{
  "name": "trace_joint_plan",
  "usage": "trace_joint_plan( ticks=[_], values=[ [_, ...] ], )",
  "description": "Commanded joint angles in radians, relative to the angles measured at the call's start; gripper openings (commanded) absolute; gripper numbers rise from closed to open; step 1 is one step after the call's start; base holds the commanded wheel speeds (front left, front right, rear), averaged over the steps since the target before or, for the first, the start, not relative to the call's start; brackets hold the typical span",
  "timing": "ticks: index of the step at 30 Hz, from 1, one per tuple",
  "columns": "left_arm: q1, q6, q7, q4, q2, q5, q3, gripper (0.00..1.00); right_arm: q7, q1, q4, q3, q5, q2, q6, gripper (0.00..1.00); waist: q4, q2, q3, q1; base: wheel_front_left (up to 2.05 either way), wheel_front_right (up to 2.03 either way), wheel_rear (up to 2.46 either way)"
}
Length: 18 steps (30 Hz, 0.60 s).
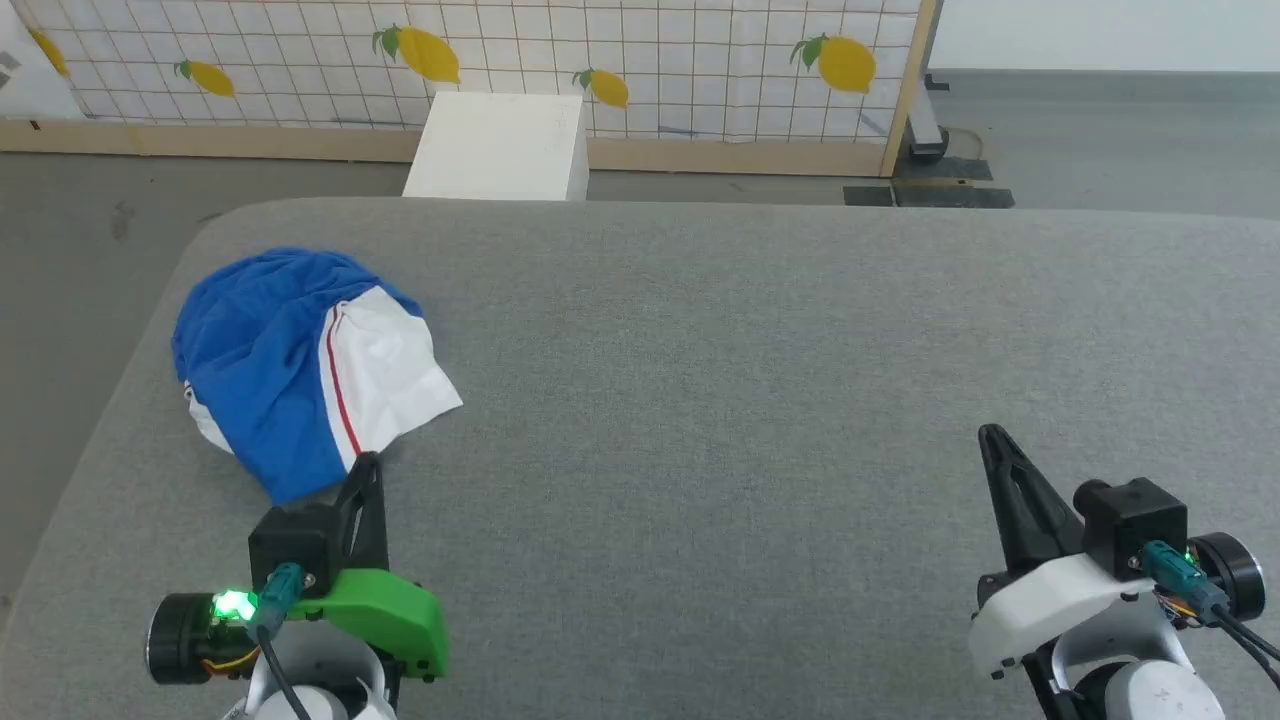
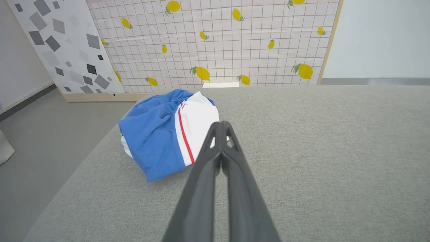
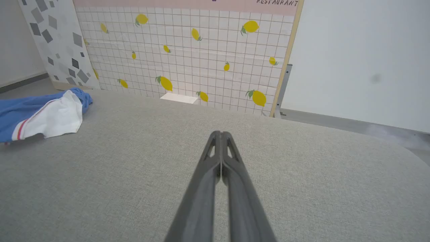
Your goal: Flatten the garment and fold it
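Grey cloth-covered desk (image 1: 750, 350): garment (image 1: 290, 380) lies at far-left corner area, bunched heap, not flattened.
Garment: long axis roughly near-to-far, along red stripe; white sleeve opening points right, toward desk middle.
Left end effector (image 1: 368, 465): fingers pressed together, empty, tip just beside heap's near edge.
Right end effector (image 1: 990, 435): likewise pinched together, empty, well apart from cloth.
Step, judged: approach before first grasp.
Next: left must open, pinch hem; right must cross over to help spread.

"RESTAURANT" atop the lemon-patterned panel (image 3: 208, 50)
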Motion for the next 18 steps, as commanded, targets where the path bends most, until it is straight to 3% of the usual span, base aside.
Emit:
trace_joint_plan(
  ticks=[1, 18],
  values=[
    [0.011, -0.001, 0.001, -0.003, -0.005, 0.010, 0.003, 0.00, 0.000, 0.013, -0.005, 0.002, -0.006, 0.001, -0.002, 0.00, 0.000, 0.0000, 0.000, 0.0000, 0.00, 0.00, 0.00],
    [0.011, -0.001, 0.001, -0.003, -0.005, 0.010, 0.003, 0.00, 0.000, 0.013, -0.005, 0.002, -0.006, 0.001, -0.002, 0.00, 0.000, 0.0000, 0.000, 0.0000, 0.00, 0.00, 0.00]
  ],
)
